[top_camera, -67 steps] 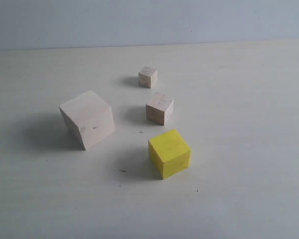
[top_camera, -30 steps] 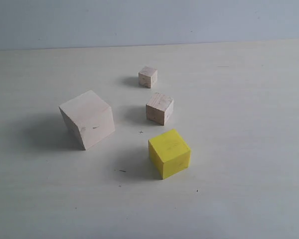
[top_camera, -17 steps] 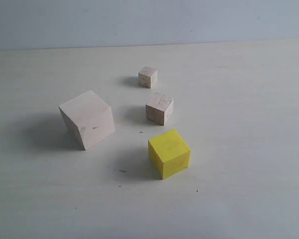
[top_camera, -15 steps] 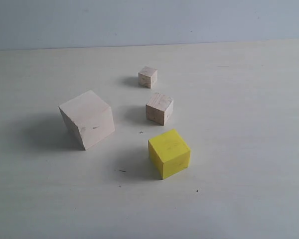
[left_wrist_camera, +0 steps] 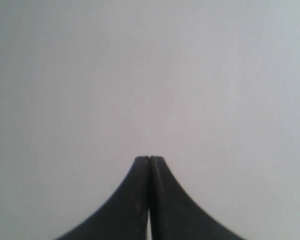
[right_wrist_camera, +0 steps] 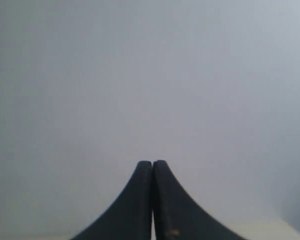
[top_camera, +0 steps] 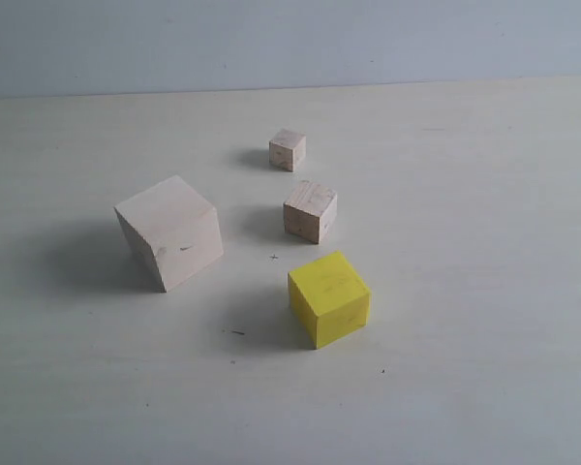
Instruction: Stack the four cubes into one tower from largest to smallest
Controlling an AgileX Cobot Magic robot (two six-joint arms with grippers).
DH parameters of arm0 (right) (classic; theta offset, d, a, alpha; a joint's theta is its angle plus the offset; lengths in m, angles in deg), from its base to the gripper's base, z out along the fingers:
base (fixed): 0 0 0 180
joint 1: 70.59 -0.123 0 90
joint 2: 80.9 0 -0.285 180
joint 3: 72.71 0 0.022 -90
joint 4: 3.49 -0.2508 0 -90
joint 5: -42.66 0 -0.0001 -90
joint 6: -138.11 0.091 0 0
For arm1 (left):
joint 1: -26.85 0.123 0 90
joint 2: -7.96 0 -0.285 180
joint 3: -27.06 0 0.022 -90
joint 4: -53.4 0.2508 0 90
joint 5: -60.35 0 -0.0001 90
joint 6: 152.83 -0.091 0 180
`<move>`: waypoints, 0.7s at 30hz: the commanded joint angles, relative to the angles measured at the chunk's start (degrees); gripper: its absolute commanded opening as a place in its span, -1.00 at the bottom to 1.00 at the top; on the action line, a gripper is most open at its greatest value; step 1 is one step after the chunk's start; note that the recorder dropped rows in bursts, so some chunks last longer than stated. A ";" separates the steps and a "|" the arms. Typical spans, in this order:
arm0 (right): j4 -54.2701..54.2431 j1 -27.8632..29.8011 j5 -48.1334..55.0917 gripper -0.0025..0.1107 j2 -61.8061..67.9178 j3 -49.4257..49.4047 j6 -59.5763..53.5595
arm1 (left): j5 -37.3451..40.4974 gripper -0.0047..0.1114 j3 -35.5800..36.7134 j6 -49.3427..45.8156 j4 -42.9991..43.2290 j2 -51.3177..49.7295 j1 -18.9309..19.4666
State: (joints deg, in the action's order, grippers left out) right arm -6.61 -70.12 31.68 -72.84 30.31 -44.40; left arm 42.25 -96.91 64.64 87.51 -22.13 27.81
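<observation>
A pale table (top_camera: 484,291) under a grey-blue wall (top_camera: 271,39) fills my exterior view. All four cubes sit on it, each apart from the others: the large pale cube (top_camera: 169,232) at left, the yellow cube (top_camera: 329,298) nearest the camera, the medium pale cube (top_camera: 310,210) behind it, and the small pale cube (top_camera: 287,149) farthest back. My left fingers (left_wrist_camera: 135,200) are pressed together on nothing; my right fingers (right_wrist_camera: 137,205) likewise.

Cut off by the bottom edge of each wrist view: left gripper (left_wrist_camera: 149,161) and right gripper (right_wrist_camera: 152,164), only dark tips pressed together showing, before a blurred pale blank. Hidden in the exterior view: far sides and undersides of big cube (top_camera: 169,232), yellow cube (top_camera: 329,298), mid cube (top_camera: 310,210), small cube (top_camera: 287,149). Too small to tell: dark specks (top_camera: 238,333) on table (top_camera: 465,252), lower centre.
</observation>
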 commanded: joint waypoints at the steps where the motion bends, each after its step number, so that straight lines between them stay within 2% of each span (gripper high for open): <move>1: 0.25 -0.17 -10.51 -0.96 -0.28 -0.24 0.13 | -0.47 -0.92 -3.89 20.25 17.87 -7.45 -0.43; 5: -0.08 -0.17 -12.69 -0.96 -0.28 -0.24 0.29 | -1.54 -0.92 -4.30 28.87 19.61 -9.86 -0.43; 13: -0.55 -0.17 -23.91 -0.96 -0.28 -0.24 13.23 | -2.21 -0.92 -4.30 29.38 19.62 -9.22 -0.43; 16: -0.56 -0.17 -17.79 -0.96 -0.28 3.05 13.22 | -2.75 -0.92 -4.30 29.38 19.62 -9.45 -0.43; 21: -0.56 -0.31 -3.89 -0.96 1.46 14.45 13.14 | -3.24 -0.92 -5.79 29.55 20.17 -11.87 -1.25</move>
State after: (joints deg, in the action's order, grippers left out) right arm -7.24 -70.12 20.71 -72.84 38.69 -31.63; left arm 39.76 -100.99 93.73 107.32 -32.29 27.71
